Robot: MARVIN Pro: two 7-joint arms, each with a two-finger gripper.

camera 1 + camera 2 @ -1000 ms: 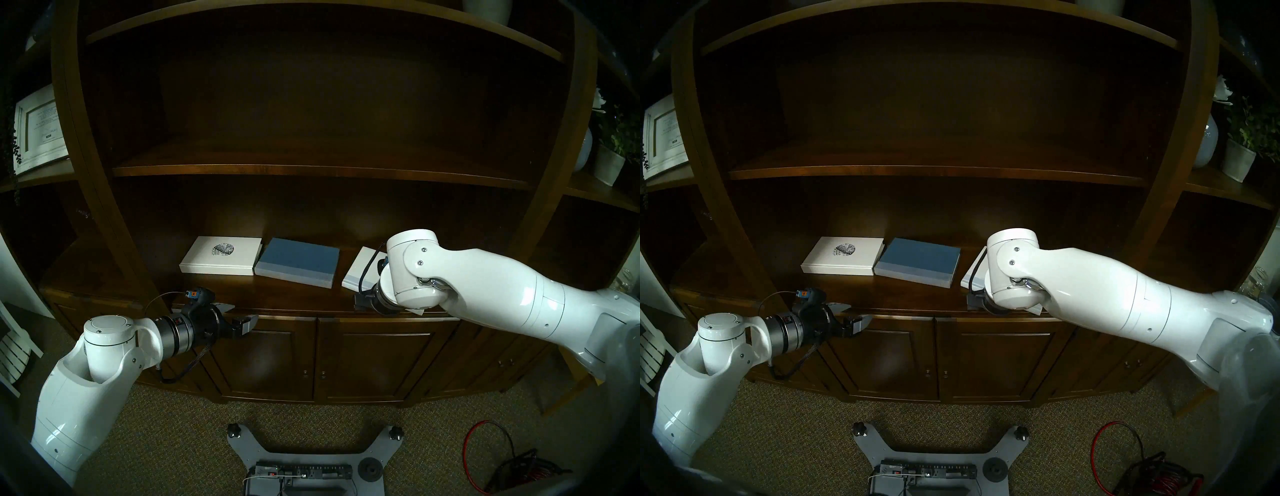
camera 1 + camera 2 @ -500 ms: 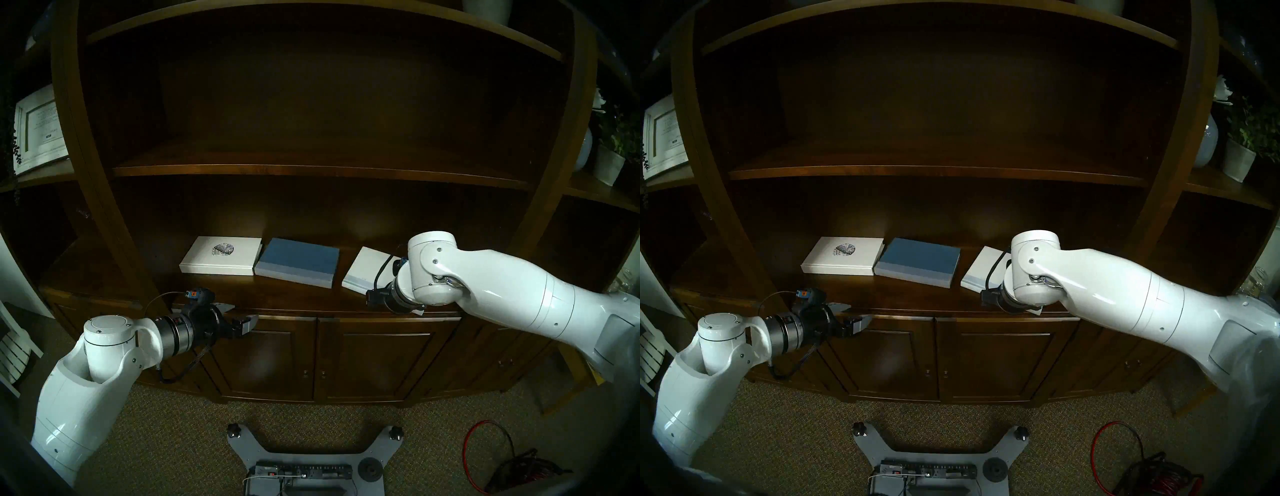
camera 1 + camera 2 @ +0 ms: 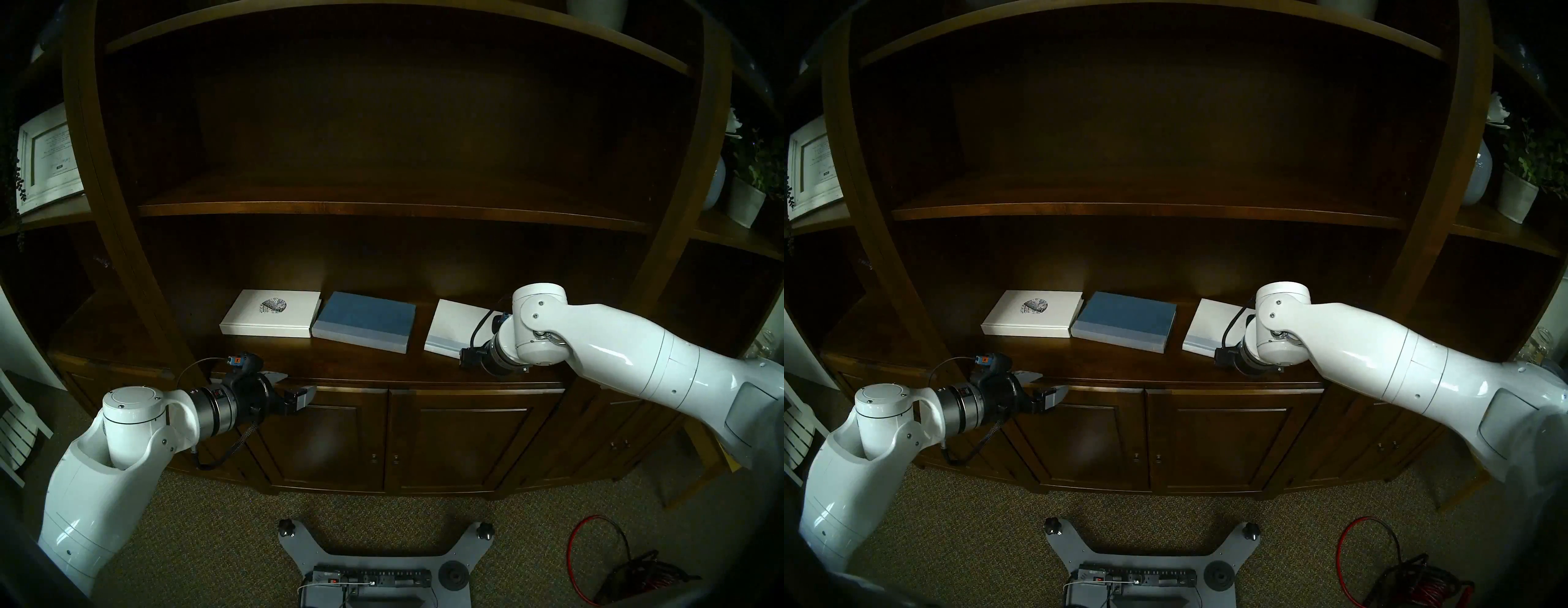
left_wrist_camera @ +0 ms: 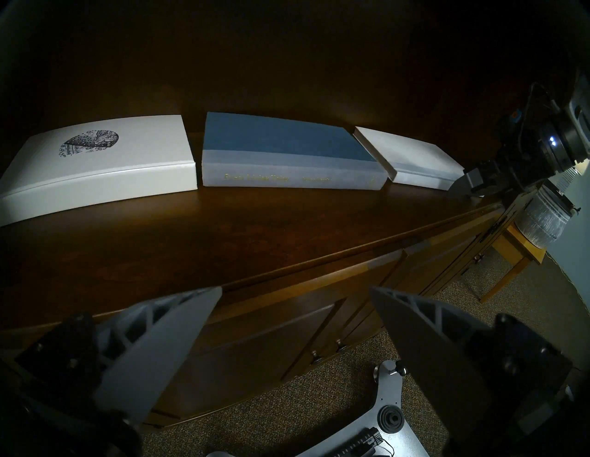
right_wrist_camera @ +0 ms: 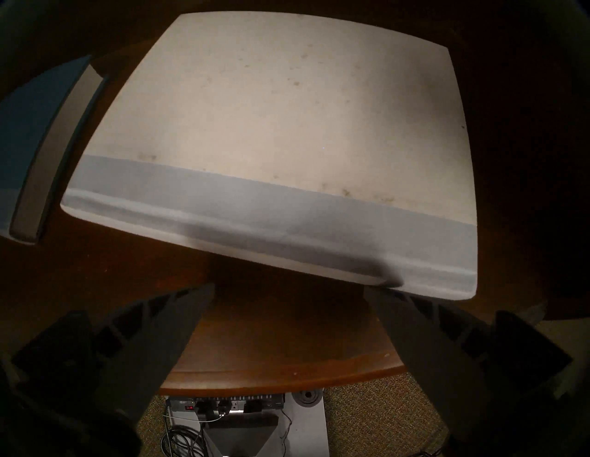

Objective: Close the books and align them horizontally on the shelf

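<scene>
Three closed books lie flat in a row on the dark wooden shelf: a white book with a round emblem, a blue book and a plain white book, which sits slightly askew. My right gripper is open just in front of the plain white book; one fingertip sits at its near edge by the right corner. In the head views the wrist hides the right gripper's fingers. My left gripper hangs open and empty at the shelf's front edge, in front of the white book with the emblem.
Panelled cabinet doors sit below the shelf, and a thinner board spans above it. A white-framed picture stands far left, a potted plant far right. My base and a red cable are on the carpet.
My right arm has drawn back to the right along the shelf. The plain white book has turned with it, its near edge now more level. The left arm has not moved.
</scene>
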